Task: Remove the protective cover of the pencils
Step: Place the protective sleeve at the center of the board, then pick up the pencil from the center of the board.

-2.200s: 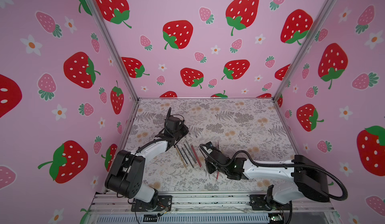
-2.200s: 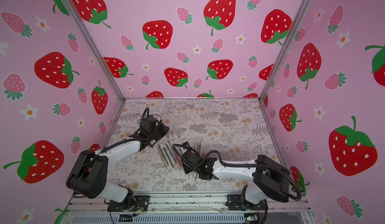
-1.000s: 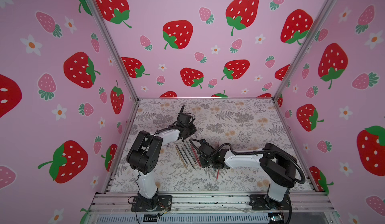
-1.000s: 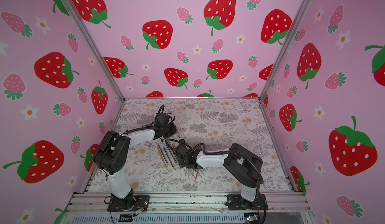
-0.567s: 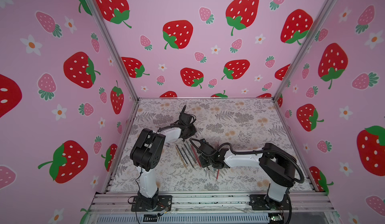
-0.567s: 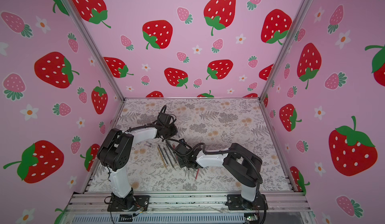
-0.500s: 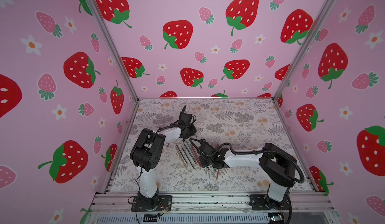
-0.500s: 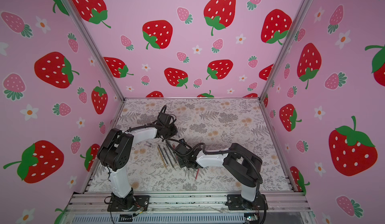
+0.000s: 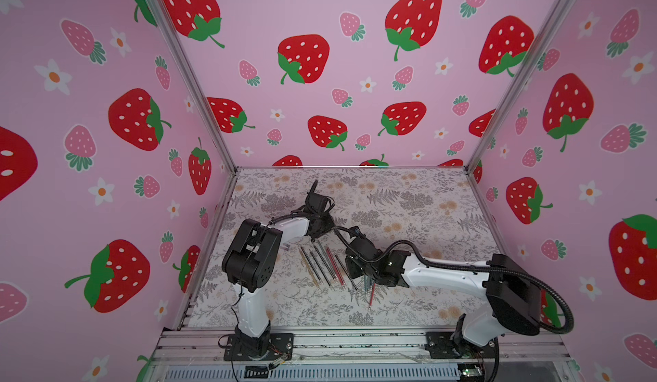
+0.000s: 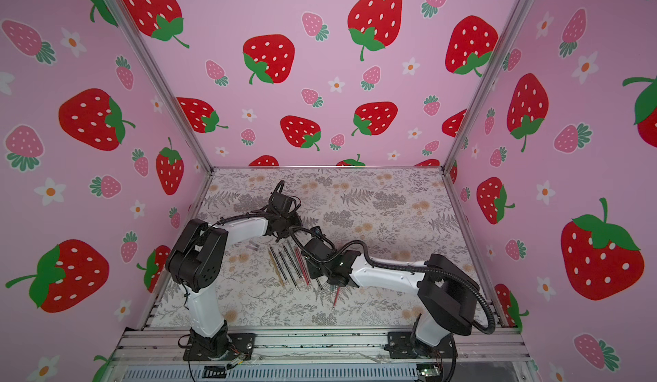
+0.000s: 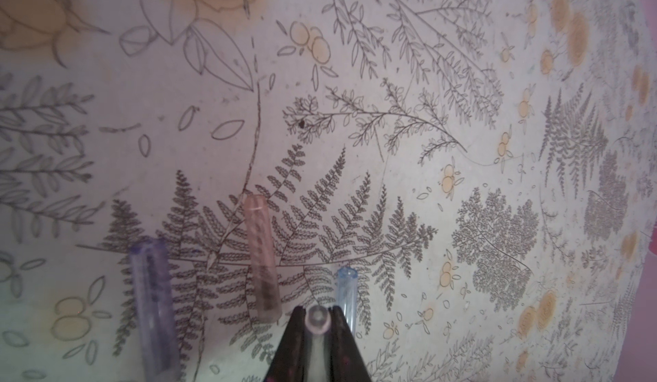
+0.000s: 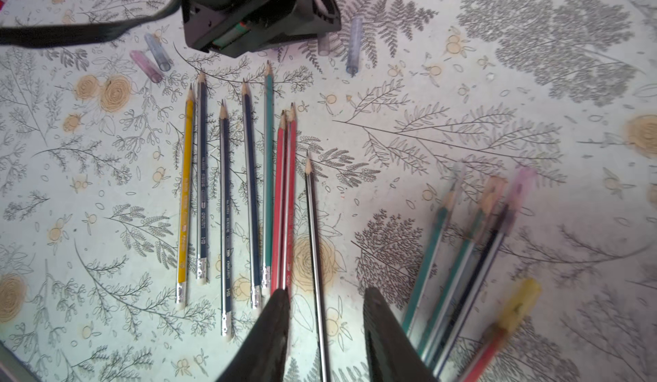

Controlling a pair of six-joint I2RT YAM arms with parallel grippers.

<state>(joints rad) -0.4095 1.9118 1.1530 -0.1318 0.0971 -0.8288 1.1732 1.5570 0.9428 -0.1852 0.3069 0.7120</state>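
Table [image 9: 409, 191]: floral-patterned surface, seen in both top views.

Arms: the left arm [image 9: 288, 227] reaches to the far end of the pencil row. The right arm [image 9: 444, 277] reaches in to the near end of the row.

Pencils [image 9: 320, 263]: a row of uncapped pencils [image 12: 249, 199] lies flat, side by side, points toward the left gripper. A second group of capped pencils [image 12: 462, 255] lies beside the right gripper, outside its fingers; it is blurred in the wrist view.

Right gripper [image 12: 327, 293]: fingers spread apart. One black-and-silver pencil [image 12: 313, 220] lies on the table and runs into the gap between them. Whether either finger touches it cannot be told. The nearest red pencil in the row ends at one fingertip.

Left gripper [image 11: 317, 312]: fingers closed on a clear cap [image 11: 317, 321], which sits between the two tips with its round end facing the camera.

Loose caps: a purple cap [image 11: 149, 302], a pink cap [image 11: 261, 255] and a blue cap [image 11: 346, 291] lie on the table just beyond the left fingertips.
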